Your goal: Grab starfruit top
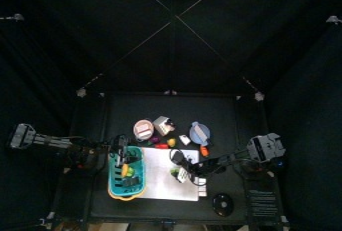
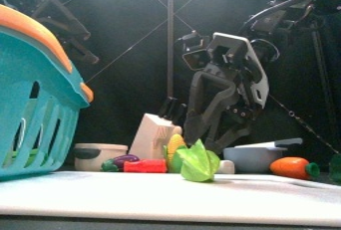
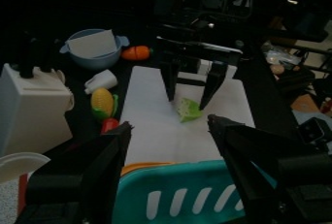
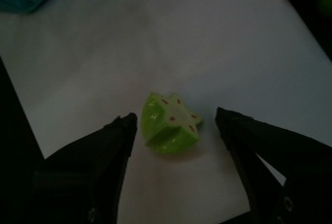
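White mat point(image 4: 195, 53): starfruit point(image 4: 173, 123) between wide right jaws; left jaws wide; no writing.

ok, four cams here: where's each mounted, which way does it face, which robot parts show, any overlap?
Top: high overhead, facing obliquely down at the table and back wall; both arms enter from the sides.
Front: table height at the front edge, facing level across; starfruit close, right gripper hanging behind it, teal basket at the side.
Left wrist: on the left arm; left gripper open, facing across the white board toward the right gripper.
Right wrist: on the right arm, facing down; open jaws flank the starfruit.
Shared: both wrist views show the starfruit.
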